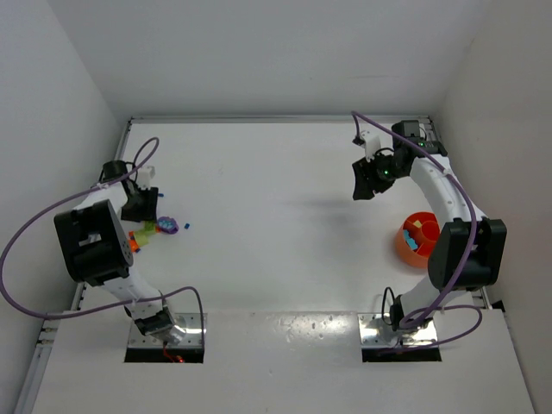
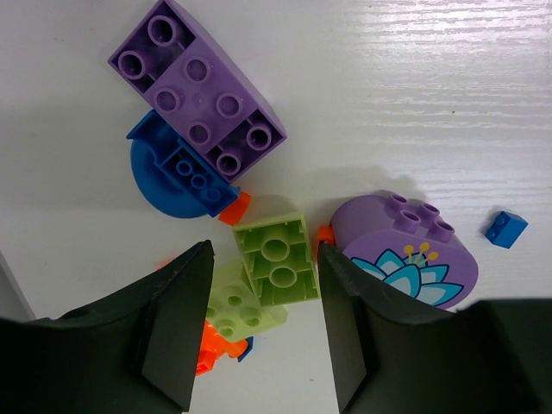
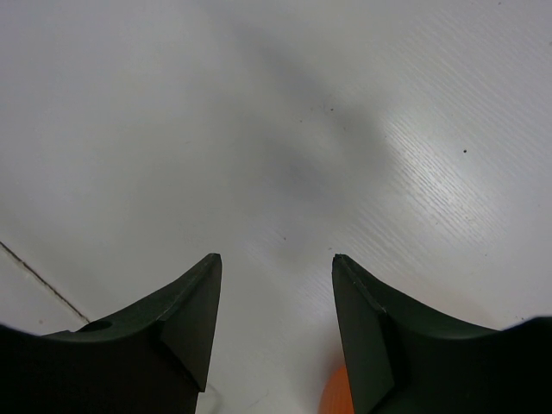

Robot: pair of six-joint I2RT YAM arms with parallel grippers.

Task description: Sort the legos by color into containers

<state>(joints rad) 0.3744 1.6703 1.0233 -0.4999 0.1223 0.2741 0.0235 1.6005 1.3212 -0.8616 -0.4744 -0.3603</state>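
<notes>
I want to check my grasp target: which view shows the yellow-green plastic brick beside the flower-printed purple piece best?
Left wrist: the yellow-green plastic brick sits centre frame, edges and holes sharp. Top external shows it only as a tiny green speck. Right wrist shows none of it.

A white table (image 1: 276, 190) stands between 3 white walls (image 1: 259, 52).

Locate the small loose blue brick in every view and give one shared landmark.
Top external: small blue brick in the left half, just below mid-height.
Left wrist: small blue brick near the right edge.
Right wrist: not in it.
Landmark: purple flower brick, just left of it in both those views.
</notes>
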